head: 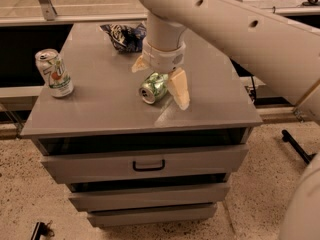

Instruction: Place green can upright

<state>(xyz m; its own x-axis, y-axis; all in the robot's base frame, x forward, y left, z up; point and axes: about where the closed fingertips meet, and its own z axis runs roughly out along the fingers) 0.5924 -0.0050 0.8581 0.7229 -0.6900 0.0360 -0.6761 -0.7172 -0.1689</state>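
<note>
The green can (pixel 152 87) lies on its side on the grey cabinet top (pixel 100 104), its silver end facing the front left. My gripper (pixel 160 76) hangs right above it, open, with one cream finger (pixel 179 88) to the can's right and the other finger (pixel 140 64) at its back left. The fingers straddle the can; I cannot tell whether they touch it. The wrist hides the can's far end.
A whitish-silver can (pixel 54 72) with a green logo and orange band stands upright at the left edge. A dark blue chip bag (pixel 123 35) lies at the back. The cabinet has drawers (pixel 148 164) below. My arm crosses the upper right.
</note>
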